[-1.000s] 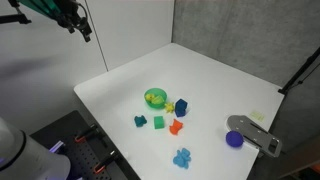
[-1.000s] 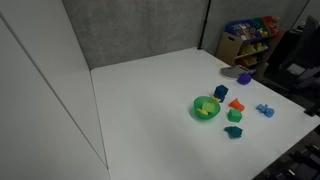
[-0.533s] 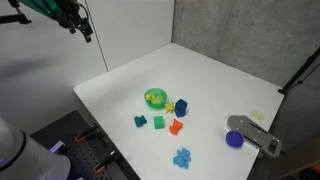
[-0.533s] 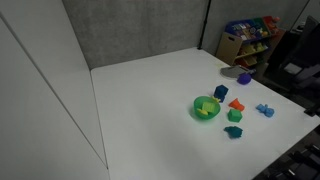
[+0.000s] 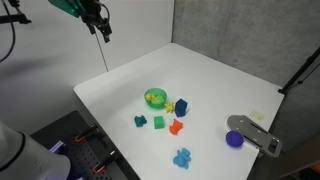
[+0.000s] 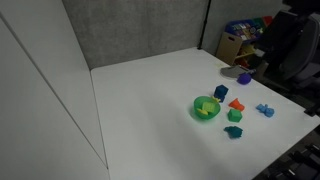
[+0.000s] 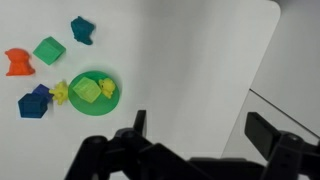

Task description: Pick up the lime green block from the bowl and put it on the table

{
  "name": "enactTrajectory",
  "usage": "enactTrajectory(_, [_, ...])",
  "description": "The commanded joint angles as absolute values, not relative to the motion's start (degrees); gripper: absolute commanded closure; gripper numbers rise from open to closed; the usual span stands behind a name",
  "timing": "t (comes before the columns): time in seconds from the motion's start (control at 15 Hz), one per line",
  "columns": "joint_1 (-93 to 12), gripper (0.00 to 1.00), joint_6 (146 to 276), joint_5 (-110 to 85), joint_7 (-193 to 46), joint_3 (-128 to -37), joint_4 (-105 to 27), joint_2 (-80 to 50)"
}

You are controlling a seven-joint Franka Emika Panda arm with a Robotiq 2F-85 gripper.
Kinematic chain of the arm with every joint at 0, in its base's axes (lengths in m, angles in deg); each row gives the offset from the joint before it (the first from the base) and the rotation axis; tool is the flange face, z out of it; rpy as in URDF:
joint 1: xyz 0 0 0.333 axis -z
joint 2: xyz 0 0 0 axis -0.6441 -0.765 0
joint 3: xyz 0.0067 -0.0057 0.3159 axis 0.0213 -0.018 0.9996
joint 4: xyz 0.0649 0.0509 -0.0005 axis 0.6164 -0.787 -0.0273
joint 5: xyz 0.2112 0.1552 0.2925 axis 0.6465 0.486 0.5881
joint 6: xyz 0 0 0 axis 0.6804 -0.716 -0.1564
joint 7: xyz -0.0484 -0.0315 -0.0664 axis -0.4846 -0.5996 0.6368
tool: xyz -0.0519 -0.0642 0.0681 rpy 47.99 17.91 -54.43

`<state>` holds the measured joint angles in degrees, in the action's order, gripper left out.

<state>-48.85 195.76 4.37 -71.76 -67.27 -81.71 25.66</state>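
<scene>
Approach step. Jaws spread wide, high up, well apart from bowl (image 7: 97, 110). Lime green block (image 7: 85, 91) inside bowl on desk (image 5: 225, 85). Centre over block, drop vertical, straddle w/o clipping rim, pinch gently, lift straight.

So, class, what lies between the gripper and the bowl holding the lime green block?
Nothing does. In the wrist view, only bare white table separates the open gripper from the bowl.
</scene>
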Motion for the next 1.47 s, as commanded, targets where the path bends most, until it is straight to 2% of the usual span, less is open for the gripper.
enactTrajectory(0.0, [-46.8, 0.0, 195.9, 2.1, -69.7, -68.5, -75.7, 17.2])
enactTrajectory(0.53, [-44.1, 0.0, 202.5, -0.5, -67.5, -71.9, -69.7, 0.5])
enactTrajectory(1.07, [-45.2, 0.0, 211.3, -12.6, -65.5, -75.1, -65.9, -14.1])
enactTrajectory(1.33, [-45.8, 0.0, 211.3, -13.7, -66.3, -76.0, -64.0, -18.3])
enactTrajectory(1.4, [-44.4, 0.0, 209.2, -9.0, -70.0, -74.4, -63.1, -18.0])
